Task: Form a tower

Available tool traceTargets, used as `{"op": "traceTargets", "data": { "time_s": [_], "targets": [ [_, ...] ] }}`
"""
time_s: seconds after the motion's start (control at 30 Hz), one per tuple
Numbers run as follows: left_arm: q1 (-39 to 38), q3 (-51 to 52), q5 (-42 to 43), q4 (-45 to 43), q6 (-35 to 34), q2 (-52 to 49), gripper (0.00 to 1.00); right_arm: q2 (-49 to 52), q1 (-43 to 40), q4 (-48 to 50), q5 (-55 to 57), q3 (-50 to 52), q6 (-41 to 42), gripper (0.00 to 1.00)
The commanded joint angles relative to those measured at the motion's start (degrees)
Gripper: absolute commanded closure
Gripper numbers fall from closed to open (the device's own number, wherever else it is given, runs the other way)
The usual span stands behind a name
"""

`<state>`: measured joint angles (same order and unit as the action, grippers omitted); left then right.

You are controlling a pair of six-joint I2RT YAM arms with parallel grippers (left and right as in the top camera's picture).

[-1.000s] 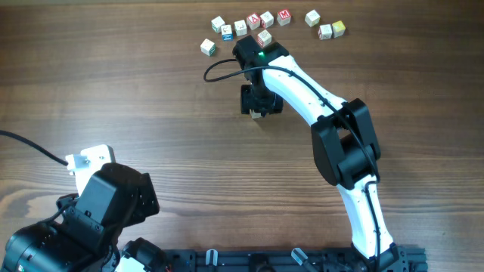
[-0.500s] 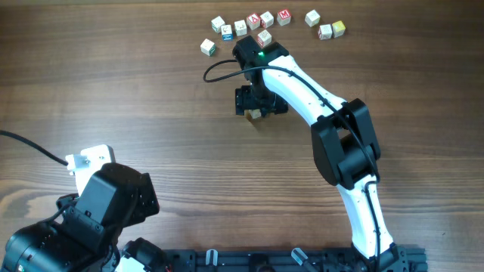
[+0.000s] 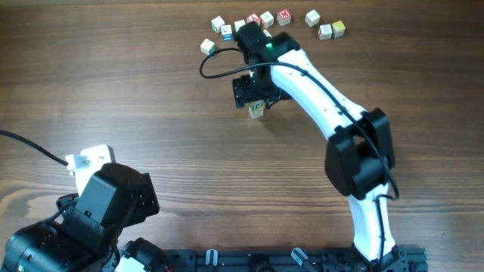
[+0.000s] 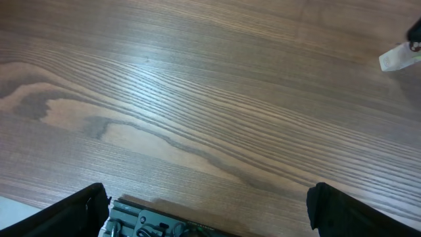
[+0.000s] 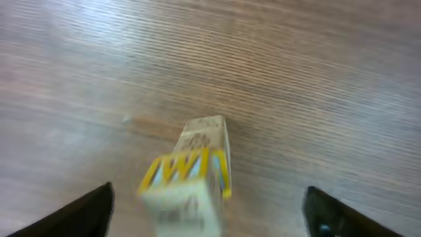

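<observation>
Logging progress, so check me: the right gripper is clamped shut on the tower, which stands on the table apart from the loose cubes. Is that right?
Not quite. The right gripper is open, not clamped: the right wrist view shows its fingers wide apart, clear of the tower. The tower does stand on the table, apart from the loose cubes.

We see bright, even light across the wooden table (image 3: 113, 91), with a pale sheen on the grain in the left wrist view. Shadows are soft and short. The right wrist view is blurred, smearing the tower (image 5: 191, 170).
</observation>
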<state>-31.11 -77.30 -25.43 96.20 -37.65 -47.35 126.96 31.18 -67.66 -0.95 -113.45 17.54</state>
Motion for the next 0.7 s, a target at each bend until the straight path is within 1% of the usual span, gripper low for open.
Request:
{"op": "traceTargets", "data": {
  "time_s": [0.0,0.1,0.17,0.57,0.67],
  "targets": [
    [0.3,0.0,-0.1,-0.1,-0.5,0.0,0.0,-1.5,0.1,-1.0,0.9,-1.2,-4.8,0.15],
    [0.3,0.0,-0.1,-0.1,-0.5,0.0,0.0,-1.5,0.2,-1.3,0.1,-0.3,-6.5,0.16],
    [0.3,0.0,-0.1,-0.1,-0.5,0.0,0.0,-1.4,0.2,-1.2,-3.1,0.7,-8.9,0.16],
    [0.3,0.0,-0.1,-0.1,-0.5,0.0,0.0,-0.2,1.6,0.8,-2.5,2.6,-9.8,0.16],
    [0.3,0.0,-0.1,-0.1,-0.5,0.0,0.0,1.0,1.5,1.1,-2.5,3.2,-9.7,0.19]
  ]
}}
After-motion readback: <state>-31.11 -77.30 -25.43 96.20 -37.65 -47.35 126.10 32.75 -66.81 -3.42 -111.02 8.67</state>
